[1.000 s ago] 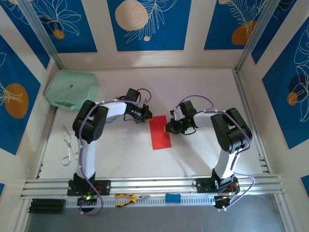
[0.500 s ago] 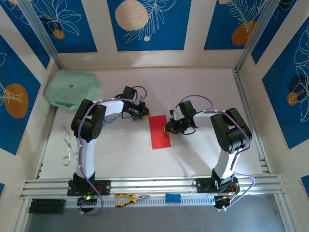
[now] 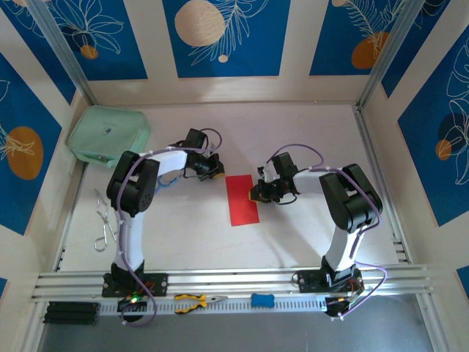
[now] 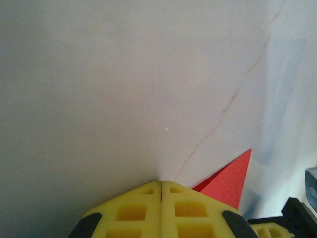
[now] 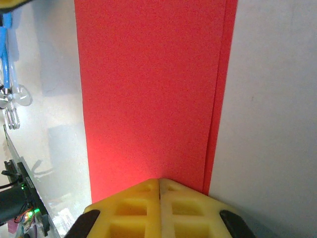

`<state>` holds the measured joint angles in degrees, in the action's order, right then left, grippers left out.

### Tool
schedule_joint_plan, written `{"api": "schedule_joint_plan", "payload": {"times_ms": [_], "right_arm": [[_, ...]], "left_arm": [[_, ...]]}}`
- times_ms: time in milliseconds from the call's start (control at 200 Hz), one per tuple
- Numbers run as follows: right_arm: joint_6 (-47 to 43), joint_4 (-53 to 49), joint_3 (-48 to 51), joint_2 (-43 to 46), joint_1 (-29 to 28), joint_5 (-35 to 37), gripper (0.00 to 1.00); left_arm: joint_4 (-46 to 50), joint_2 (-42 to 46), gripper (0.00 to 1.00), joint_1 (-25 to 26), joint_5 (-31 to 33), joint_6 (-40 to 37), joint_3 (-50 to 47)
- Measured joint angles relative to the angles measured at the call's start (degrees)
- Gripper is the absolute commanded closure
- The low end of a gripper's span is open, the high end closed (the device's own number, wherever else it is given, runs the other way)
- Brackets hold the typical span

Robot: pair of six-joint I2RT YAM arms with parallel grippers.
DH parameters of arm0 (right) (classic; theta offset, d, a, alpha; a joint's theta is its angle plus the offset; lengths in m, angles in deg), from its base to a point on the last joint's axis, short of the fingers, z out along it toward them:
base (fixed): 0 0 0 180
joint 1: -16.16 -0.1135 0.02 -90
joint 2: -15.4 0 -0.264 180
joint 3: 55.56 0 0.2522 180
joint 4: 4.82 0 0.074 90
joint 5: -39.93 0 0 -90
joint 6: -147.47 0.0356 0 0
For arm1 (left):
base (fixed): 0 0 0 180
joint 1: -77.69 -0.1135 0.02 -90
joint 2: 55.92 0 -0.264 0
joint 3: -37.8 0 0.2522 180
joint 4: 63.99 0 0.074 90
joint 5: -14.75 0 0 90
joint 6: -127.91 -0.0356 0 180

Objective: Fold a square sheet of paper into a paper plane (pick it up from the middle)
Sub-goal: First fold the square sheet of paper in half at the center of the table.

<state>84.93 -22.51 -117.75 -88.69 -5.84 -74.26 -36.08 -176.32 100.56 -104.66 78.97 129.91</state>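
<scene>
The square sheet of paper lies on the white table as a long red rectangle, folded in half; its doubled edge shows in the right wrist view. My right gripper is shut, and its yellow fingertips rest on the paper's right long edge. My left gripper is also shut and holds nothing. It sits just off the paper's far left corner, apart from it. In the left wrist view that red corner pokes out to the right of the closed gripper tips.
A mint-green pouch sits at the back left by the wall. Metal scissors lie left of the left arm. Yellow pliers and a small blue tool rest beyond the aluminium rail at the near edge.
My left gripper has drawn back and to the left, off the paper's far left corner. The right gripper and the paper have stayed put.
</scene>
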Motion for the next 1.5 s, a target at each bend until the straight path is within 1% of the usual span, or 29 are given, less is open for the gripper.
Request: {"api": "schedule_joint_plan", "payload": {"times_ms": [75, 150, 295, 490, 705, 1080, 1240, 1325, 1495], "right_arm": [[0.0, 0.0, 0.0, 0.0, 0.0, 0.0, 1.0], [0.0, 0.0, 0.0, 0.0, 0.0, 0.0, 1.0], [0.0, 0.0, 0.0, 0.0, 0.0, 0.0, 1.0], [0.0, 0.0, 0.0, 0.0, 0.0, 0.0, 1.0], [0.0, 0.0, 0.0, 0.0, 0.0, 0.0, 1.0], [0.0, 0.0, 0.0, 0.0, -0.1, 0.1, 1.0], [0.0, 0.1, 0.0, 0.0, -0.1, 0.2, 1.0], [0.0, 0.1, 0.0, 0.0, -0.1, 0.2, 1.0], [0.0, 0.1, 0.0, 0.0, -0.1, 0.2, 1.0]], "left_arm": [[0.5, 1.6, 1.0, -0.1, 1.2, -1.1, 0.0], [0.0, 3.4, 1.0, 0.1, 1.0, -2.7, 0.0], [-1.8, 4.7, 1.0, 1.0, -2.6, -6.1, 0.0], [-3.9, 2.1, 1.0, 2.2, -8.0, -7.1, 0.0], [-4.7, -3.1, 1.0, 2.4, -9.3, -7.6, -0.3], [-4.5, -2.7, 1.0, 1.8, -6.9, -6.5, -0.4], [-4.1, -1.4, 1.0, 1.7, -3.8, -5.9, -1.0], [-4.1, 0.2, 0.96, 1.4, -2.0, -5.3, -2.6], [-3.7, 3.9, 0.92, 0.8, -1.6, -4.7, -4.1]]}}
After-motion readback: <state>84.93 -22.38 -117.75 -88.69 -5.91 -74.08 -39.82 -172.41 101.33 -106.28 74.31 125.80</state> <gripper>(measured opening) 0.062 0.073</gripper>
